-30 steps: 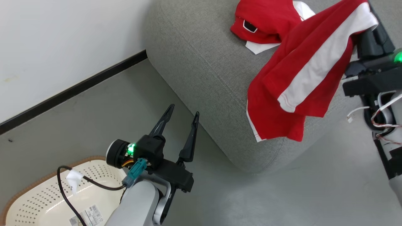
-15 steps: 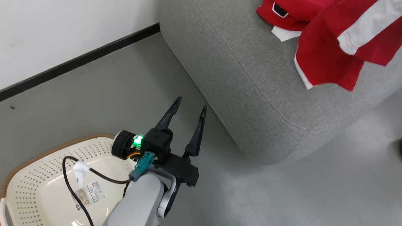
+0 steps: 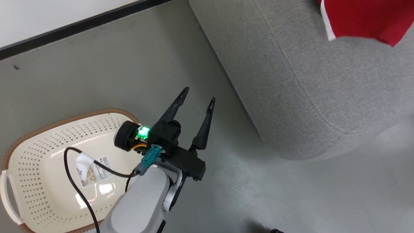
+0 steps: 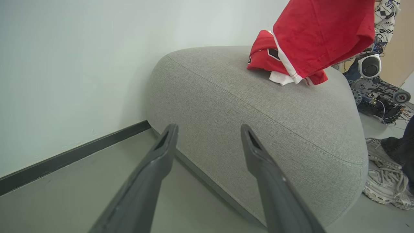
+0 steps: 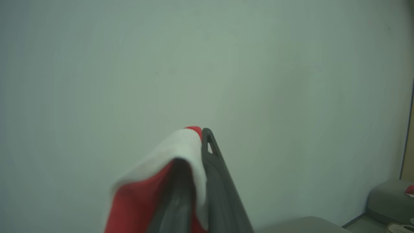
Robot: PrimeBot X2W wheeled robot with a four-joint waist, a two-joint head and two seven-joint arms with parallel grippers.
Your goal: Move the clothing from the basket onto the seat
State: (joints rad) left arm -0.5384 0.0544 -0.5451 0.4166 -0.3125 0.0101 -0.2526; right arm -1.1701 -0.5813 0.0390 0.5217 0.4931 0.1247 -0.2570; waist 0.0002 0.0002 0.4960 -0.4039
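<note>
The cream basket [image 3: 35, 152] stands on the floor at lower left, holding only its label sticker [image 3: 93, 171]. My left gripper [image 3: 199, 94] hangs open beside it, fingers pointing toward the grey seat [image 3: 291, 81]; nothing lies between them [image 4: 208, 127]. One red garment of the clothing [image 4: 262, 58] lies on the seat [image 4: 258, 106]. Another red garment with a white hem [image 4: 323, 32] hangs above the seat top, its lower edge visible [image 3: 362, 19]. My right gripper [image 5: 199, 136] is shut on this garment's red and white cloth [image 5: 181, 145].
A white wall with a black baseboard [image 3: 81, 26] runs behind the basket and seat. A person's grey shoe [image 4: 385, 191] and dark robot hardware [image 4: 378, 94] sit beyond the seat's far end. Grey floor [image 3: 258, 194] lies between basket and seat.
The head camera has swung down and left, so the basket shows more fully and the seat and clothing slide to the upper right. Left gripper stays open.
</note>
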